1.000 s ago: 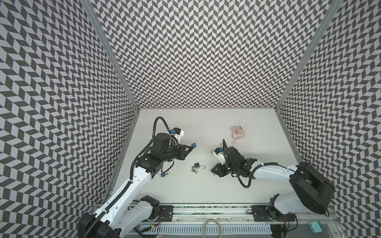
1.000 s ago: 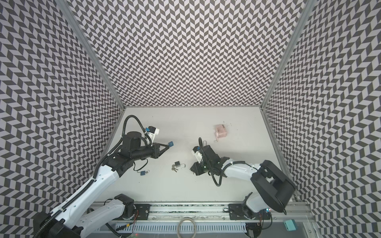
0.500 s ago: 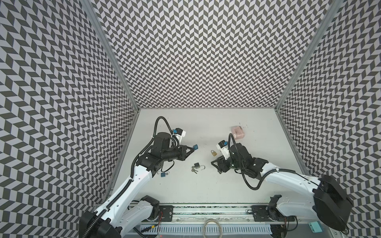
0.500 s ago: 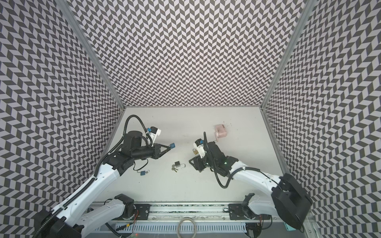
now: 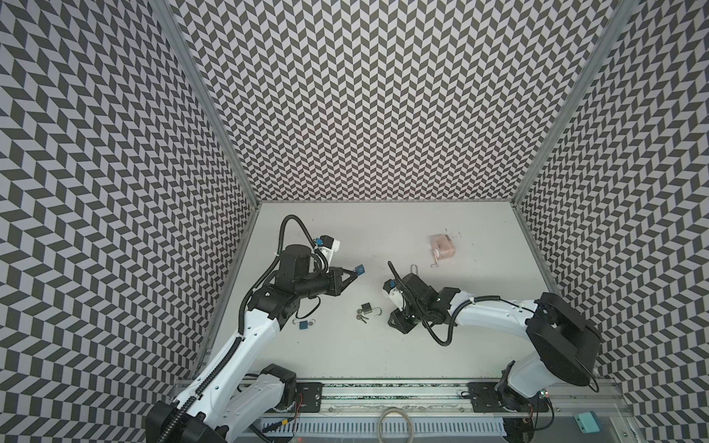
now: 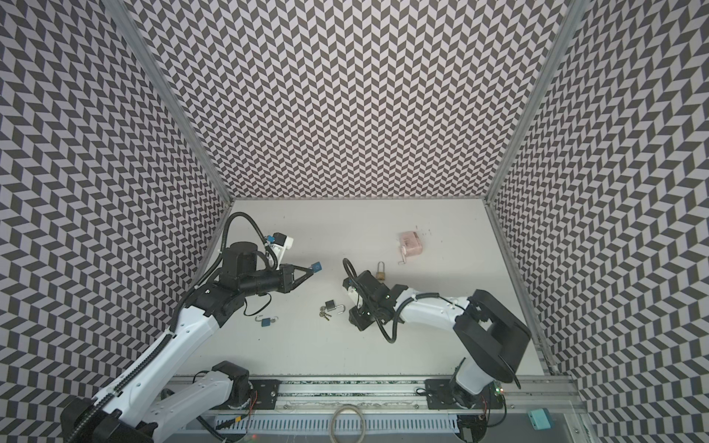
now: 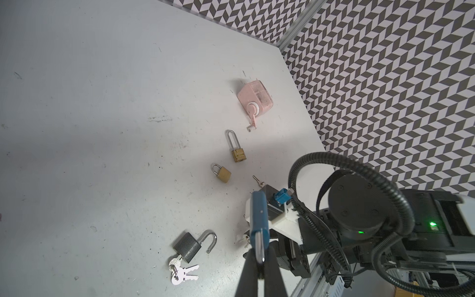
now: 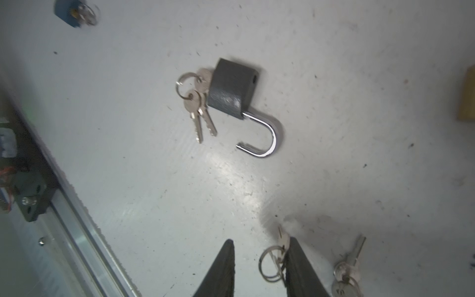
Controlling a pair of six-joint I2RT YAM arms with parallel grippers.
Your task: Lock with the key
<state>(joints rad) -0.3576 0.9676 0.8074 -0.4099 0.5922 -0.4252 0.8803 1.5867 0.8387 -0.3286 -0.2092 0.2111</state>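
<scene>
My left gripper [image 7: 259, 253] is shut on a small blue padlock [image 7: 258, 226] and holds it above the table [image 5: 360, 270]. My right gripper [image 8: 261, 246] points down at the table, open. A key on a ring [image 8: 273, 257] lies between its fingers, leaning against the inner side of one finger and not clamped. In both top views this gripper [image 5: 399, 328] [image 6: 358, 322] stands just right of a grey padlock [image 5: 367, 308] [image 6: 330, 305] with an open shackle and a bunch of keys [image 8: 199, 113] in it.
A second blue padlock [image 5: 304, 324] lies open near the left arm. Two brass padlocks [image 7: 237, 155] [image 7: 223, 174] and a pink box with a crank [image 7: 255, 99] lie farther back. Another key set [image 8: 347, 267] rests beside the right fingers.
The right arm's elbow swung out and then back in, and its gripper has stayed just right of the grey padlock. The left arm with the blue padlock has barely moved.
</scene>
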